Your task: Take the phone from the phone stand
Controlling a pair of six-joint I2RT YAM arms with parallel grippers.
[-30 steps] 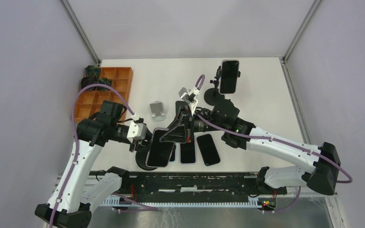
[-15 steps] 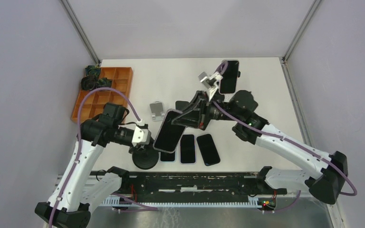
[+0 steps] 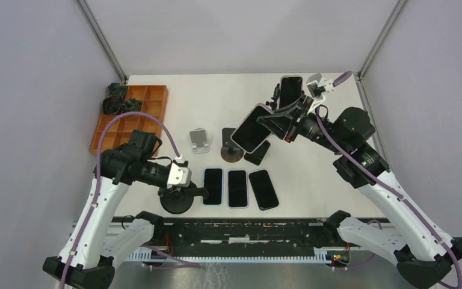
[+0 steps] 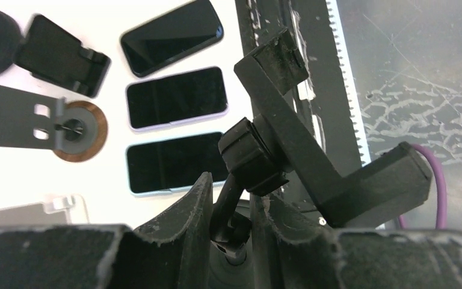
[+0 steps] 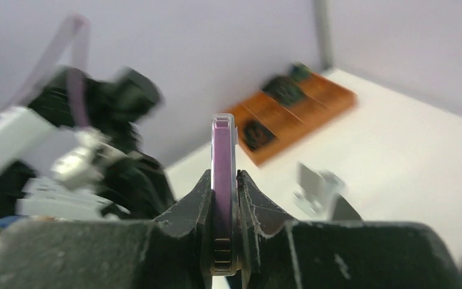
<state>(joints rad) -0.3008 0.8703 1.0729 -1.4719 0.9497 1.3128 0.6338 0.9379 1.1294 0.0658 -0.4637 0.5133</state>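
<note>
Top external view: the phone (image 3: 249,128) is up in the air over the middle of the table (image 3: 174,96). Its dark screen is tilted towards the camera, and it is well apart from the phone stand (image 3: 177,203). The right gripper (image 3: 272,123) has it by one long edge. From the right wrist camera the phone (image 5: 223,156) shows edge-on, a lilac rim pinched tight between the two fingers (image 5: 192,208) of that gripper (image 5: 224,198), the jaws closed down to the phone's thickness.

The phone stand sits at the near left of the table on its round black base. The left gripper (image 3: 185,188) comes at it from the left. In the left wrist picture that gripper (image 4: 234,223) stands narrow, clamped on the thin stem just below the ball joint, and the stand's black angled cradle (image 4: 313,156) juts out over the table.

Just right of the stand lies a row of three phones (image 3: 237,188), flat, screens up, side by side. Behind them are a small grey stand (image 3: 200,140), a stand with a brown disc base (image 3: 231,153) and a black folding stand (image 3: 257,153). The held phone hangs above those last two. Another phone (image 3: 290,93) stands upright in a holder at the far edge, right by the right gripper. An orange compartment tray (image 3: 150,108) sits at the far left corner, with dark parts in its far cells.
</note>
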